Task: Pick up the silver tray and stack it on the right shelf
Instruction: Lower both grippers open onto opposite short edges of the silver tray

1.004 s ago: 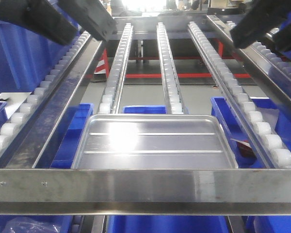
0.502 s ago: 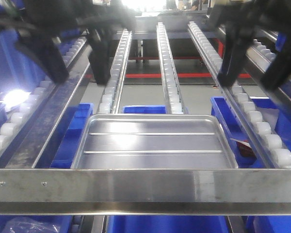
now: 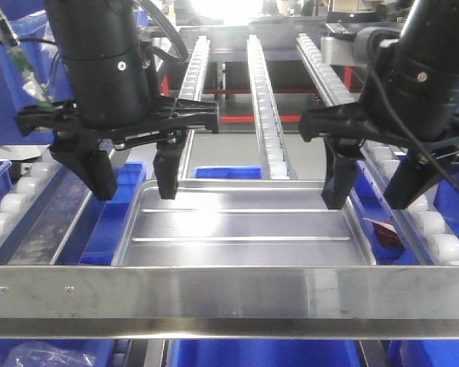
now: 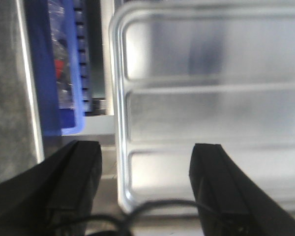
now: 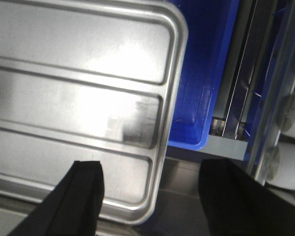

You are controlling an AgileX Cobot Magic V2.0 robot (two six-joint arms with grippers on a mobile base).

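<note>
Update: both arms have dropped from the top of the frame a second ago, where they were blurred and high over the rails, down to tray level. The left gripper (image 3: 128, 180) is now at the left edge of the shiny rectangular ridged silver tray (image 3: 245, 229), and the right gripper (image 3: 373, 183) is at its right edge. The tray itself hasn't moved. It lies flat at the low front end of the sloping rack of white-roller rails (image 3: 264, 99), just behind the steel front crossbar (image 3: 229, 294), with blue plastic bins (image 3: 111, 222) beneath. Both sets of jaws are spread wide and hold nothing. In the left wrist view the black fingers (image 4: 78, 167) straddle the tray's left rim, one outside and one over the base, and the right wrist view shows the same on the right rim. Whether any pad touches metal yet can't be told. Judgement: the approach is done and the grasp isn't. The next move is likely a short descent and a pinch on both rims together, and an uneven close could skew the thin, slick rim. This crossbar carries two screws at its left end, so this reads as the pickup rack. The right shelf isn't identifiable in view, so the lift, transfer and stack all remain.
</note>
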